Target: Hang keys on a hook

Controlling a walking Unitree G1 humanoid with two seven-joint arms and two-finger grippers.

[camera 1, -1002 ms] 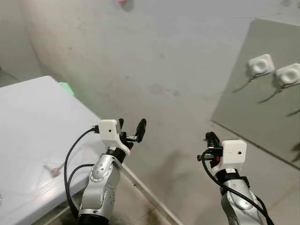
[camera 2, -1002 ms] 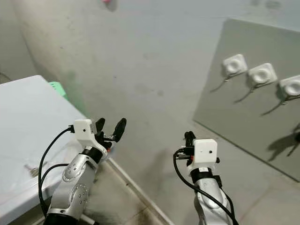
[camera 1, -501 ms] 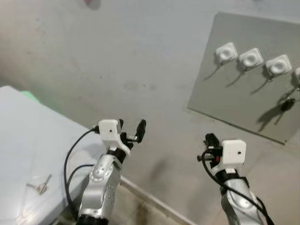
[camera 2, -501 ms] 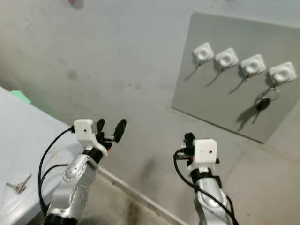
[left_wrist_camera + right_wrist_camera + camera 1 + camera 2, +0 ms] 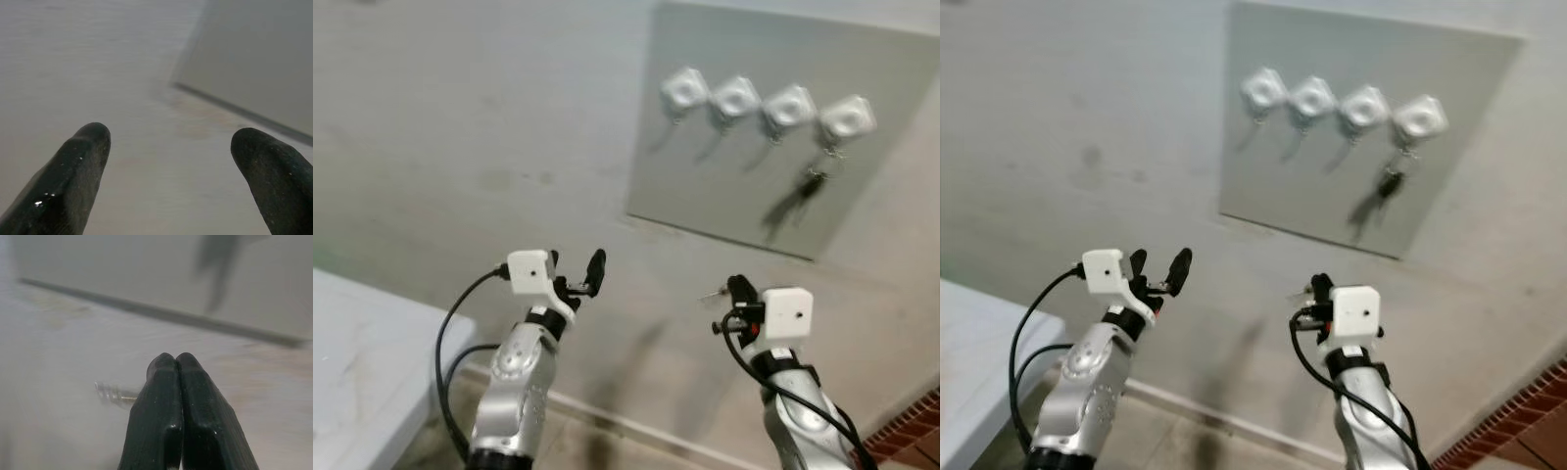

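A grey board (image 5: 705,186) on the wall carries a row of white hooks (image 5: 736,96). A dark bunch of keys (image 5: 811,182) hangs from the rightmost hook (image 5: 848,117). My right gripper (image 5: 734,291) is held up below the board, some way off the wall. In the right wrist view its fingers (image 5: 174,357) are pressed together, and a silver key (image 5: 114,393) sticks out sideways from between them. My left gripper (image 5: 576,272) is raised at the same height to the left and stands open (image 5: 171,142) with nothing between the fingers.
The corner of a white table (image 5: 362,362) lies at the lower left. A skirting line (image 5: 636,431) runs along the foot of the plain grey wall. Red brick flooring (image 5: 913,431) shows at the lower right.
The camera has swung right, so the board has come from the right edge to the upper middle and the table has slid off left. Both arms have swung along with it.
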